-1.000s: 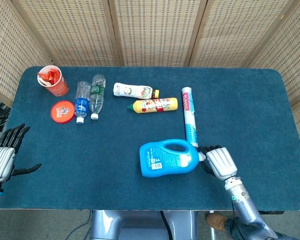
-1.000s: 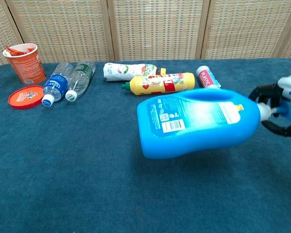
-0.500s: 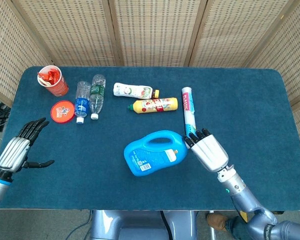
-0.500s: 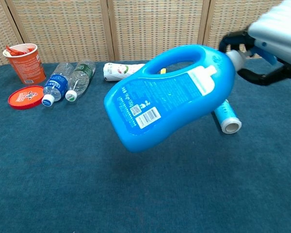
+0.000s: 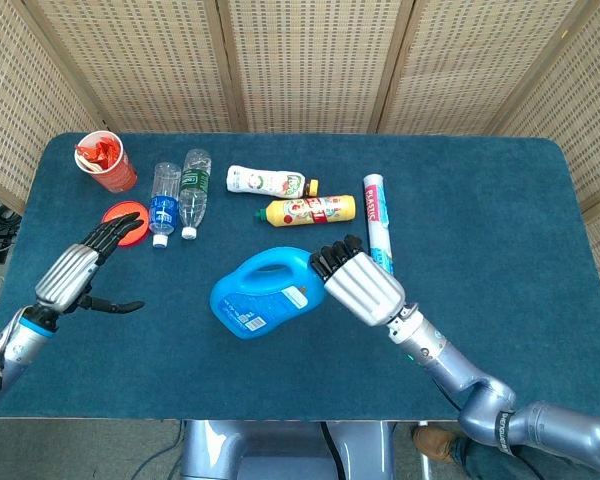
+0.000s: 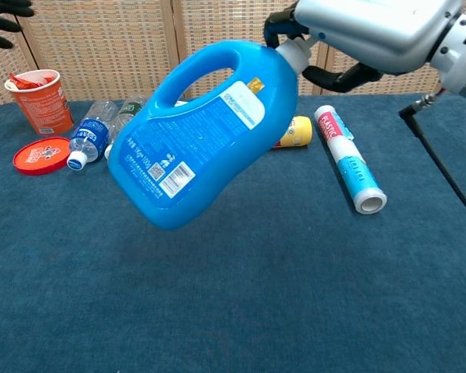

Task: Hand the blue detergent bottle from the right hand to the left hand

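Your right hand (image 5: pixel 358 285) grips the blue bottle (image 5: pixel 260 293) by its neck; it could swing loose before your open left hand (image 5: pixel 77 275) reaches it.

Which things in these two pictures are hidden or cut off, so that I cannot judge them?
- Left hand: chest view cuts it off at the top-left corner.
- Yellow bottle: chest view, mostly behind the blue detergent bottle.
- Right hand: head view shows its back only; the grip is hidden.

Blue table (image 5: pixel 500 210) w/ bottles (image 5: pixel 180 190), cup (image 5: pixel 105 160)
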Controlling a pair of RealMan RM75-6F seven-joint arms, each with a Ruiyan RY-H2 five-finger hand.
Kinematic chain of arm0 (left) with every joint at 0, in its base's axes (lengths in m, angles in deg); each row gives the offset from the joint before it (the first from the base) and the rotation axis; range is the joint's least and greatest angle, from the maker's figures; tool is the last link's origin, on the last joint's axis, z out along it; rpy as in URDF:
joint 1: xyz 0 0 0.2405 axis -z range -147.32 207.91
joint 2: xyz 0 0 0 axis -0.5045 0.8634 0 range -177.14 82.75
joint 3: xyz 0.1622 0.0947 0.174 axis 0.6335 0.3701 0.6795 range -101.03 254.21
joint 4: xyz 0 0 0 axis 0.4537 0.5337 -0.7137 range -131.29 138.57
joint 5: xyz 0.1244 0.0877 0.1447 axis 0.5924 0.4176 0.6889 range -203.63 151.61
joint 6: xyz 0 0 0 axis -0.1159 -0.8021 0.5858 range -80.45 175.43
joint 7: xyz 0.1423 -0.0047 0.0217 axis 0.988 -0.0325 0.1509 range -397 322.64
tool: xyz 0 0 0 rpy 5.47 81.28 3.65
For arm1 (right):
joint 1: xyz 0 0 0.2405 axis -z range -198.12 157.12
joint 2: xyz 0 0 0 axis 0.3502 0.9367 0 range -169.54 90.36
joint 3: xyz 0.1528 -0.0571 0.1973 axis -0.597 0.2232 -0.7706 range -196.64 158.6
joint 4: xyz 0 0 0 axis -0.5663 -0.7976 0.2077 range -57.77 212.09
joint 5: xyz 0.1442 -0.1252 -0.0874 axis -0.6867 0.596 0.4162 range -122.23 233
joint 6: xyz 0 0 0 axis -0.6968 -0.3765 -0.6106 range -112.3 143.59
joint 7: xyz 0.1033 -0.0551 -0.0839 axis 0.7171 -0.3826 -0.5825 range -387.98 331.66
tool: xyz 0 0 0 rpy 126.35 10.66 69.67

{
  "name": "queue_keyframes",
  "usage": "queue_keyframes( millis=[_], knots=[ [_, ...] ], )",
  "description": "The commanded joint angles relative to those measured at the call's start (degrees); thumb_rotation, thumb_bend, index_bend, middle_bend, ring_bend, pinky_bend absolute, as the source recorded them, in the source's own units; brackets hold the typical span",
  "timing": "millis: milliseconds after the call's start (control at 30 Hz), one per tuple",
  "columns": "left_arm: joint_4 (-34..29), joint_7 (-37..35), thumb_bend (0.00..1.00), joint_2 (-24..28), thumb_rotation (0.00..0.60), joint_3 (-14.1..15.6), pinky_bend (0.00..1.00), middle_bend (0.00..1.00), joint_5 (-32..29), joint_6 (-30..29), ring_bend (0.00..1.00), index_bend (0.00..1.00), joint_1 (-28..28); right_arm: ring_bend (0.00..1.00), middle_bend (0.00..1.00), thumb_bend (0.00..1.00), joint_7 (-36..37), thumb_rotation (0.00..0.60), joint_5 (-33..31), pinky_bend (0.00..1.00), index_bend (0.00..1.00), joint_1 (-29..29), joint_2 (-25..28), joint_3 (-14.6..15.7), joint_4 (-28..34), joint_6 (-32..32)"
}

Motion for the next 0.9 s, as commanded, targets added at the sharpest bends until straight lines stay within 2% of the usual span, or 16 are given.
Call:
queue_keyframes(
  millis=[33,167,300,533,733,900],
  knots=[
    [2.7,-7.7,0.00,-2.7,0.600,-1.6,0.18,0.09,0.6,3.2,0.12,0.06,5.2,0.71,0.70,0.73,-0.5,0.600,1.4,0.56,0.67,-1.0,-0.8,0.1,-1.1,-0.1],
    [4.2,-12.5,0.00,-3.6,0.600,-1.8,0.21,0.11,0.0,9.4,0.14,0.07,10.2,0.71,0.70,0.72,-0.9,0.600,2.0,0.56,0.67,-1.9,-1.8,0.4,-2.7,-0.3],
    [4.2,-13.6,0.00,-4.5,0.600,-2.1,0.20,0.11,-1.3,15.2,0.14,0.07,14.3,0.71,0.70,0.72,-1.2,0.600,2.2,0.56,0.67,-2.5,-2.6,0.6,-3.4,-0.6],
    [2.6,-12.2,0.00,-5.3,0.600,-2.6,0.20,0.11,-3.9,21.1,0.14,0.11,18.5,0.71,0.70,0.72,-3.4,0.600,0.6,0.56,0.67,-3.2,-3.3,0.6,-2.9,1.0],
    [-0.8,-10.9,0.02,-3.4,0.600,-3.0,0.20,0.11,-5.9,26.5,0.14,0.13,21.9,0.71,0.70,0.72,-5.3,0.600,-0.7,0.56,0.67,-3.7,-4.0,0.6,-2.4,1.8],
    [-3.3,-9.4,0.16,-2.1,0.600,-3.0,0.20,0.11,-7.7,29.1,0.14,0.15,23.3,0.71,0.70,0.71,-6.2,0.600,-1.8,0.56,0.67,-3.9,-4.4,0.3,-1.9,1.9]
  ],
)
